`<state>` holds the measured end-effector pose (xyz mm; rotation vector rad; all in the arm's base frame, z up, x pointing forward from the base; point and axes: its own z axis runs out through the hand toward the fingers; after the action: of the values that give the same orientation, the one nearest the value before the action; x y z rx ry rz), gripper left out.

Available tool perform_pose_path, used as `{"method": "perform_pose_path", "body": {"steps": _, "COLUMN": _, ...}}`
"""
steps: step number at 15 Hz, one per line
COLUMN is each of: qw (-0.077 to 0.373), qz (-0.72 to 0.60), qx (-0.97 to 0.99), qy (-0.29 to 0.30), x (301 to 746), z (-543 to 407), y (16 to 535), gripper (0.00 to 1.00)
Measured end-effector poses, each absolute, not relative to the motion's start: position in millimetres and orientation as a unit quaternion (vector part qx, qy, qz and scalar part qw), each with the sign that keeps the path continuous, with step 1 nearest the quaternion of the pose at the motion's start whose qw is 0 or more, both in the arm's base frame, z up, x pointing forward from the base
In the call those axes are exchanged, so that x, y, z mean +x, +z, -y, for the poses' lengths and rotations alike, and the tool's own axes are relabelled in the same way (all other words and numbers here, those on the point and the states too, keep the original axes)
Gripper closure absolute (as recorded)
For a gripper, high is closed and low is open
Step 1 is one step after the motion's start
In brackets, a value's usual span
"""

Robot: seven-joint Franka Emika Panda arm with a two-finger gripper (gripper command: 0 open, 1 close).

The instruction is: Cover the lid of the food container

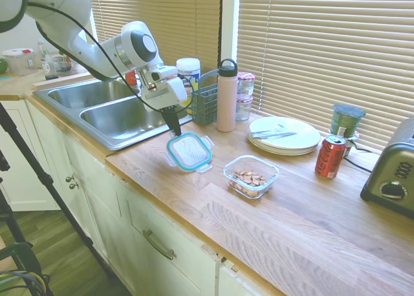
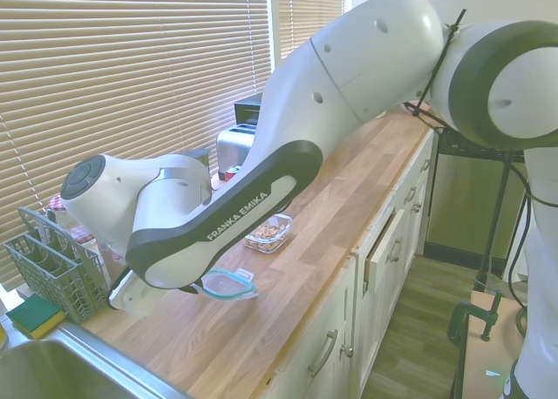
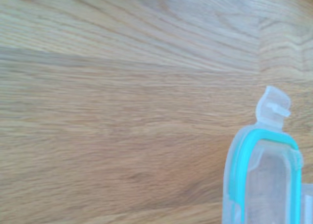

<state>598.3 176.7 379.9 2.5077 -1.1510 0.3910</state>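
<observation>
The lid (image 1: 189,151), clear with a teal rim and snap tabs, hangs slightly tilted just above the wooden counter near the sink. My gripper (image 1: 174,132) points down and is shut on the lid's sink-side edge. The second exterior view shows the lid (image 2: 228,283) raised a little off the wood, with the arm hiding the fingers. In the wrist view the lid (image 3: 264,175) rises from the bottom edge over bare wood. The food container (image 1: 251,176), a clear tub with brown nuts, stands open on the counter to the right of the lid, also visible as the container (image 2: 268,233).
A steel sink (image 1: 123,112) lies left of the gripper. Behind the lid stand a green mesh caddy (image 1: 206,102), a pink bottle (image 1: 226,95) and jars (image 1: 245,95). A white plate (image 1: 284,136), a red can (image 1: 330,156) and a toaster (image 1: 391,179) sit further right.
</observation>
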Motion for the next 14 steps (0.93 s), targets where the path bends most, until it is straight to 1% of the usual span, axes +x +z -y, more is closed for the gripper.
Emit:
{"method": "perform_pose_path", "body": {"steps": 8, "qw": 0.126, "qz": 0.417, "qx": 0.89, "qy": 0.133, "x": 586, "z": -135, "y": 450, "gripper": 1.0}}
{"method": "perform_pose_path", "body": {"steps": 14, "qw": 0.104, "qz": 0.417, "qx": 0.894, "qy": 0.125, "x": 580, "z": -110, "y": 473, "gripper": 1.0}}
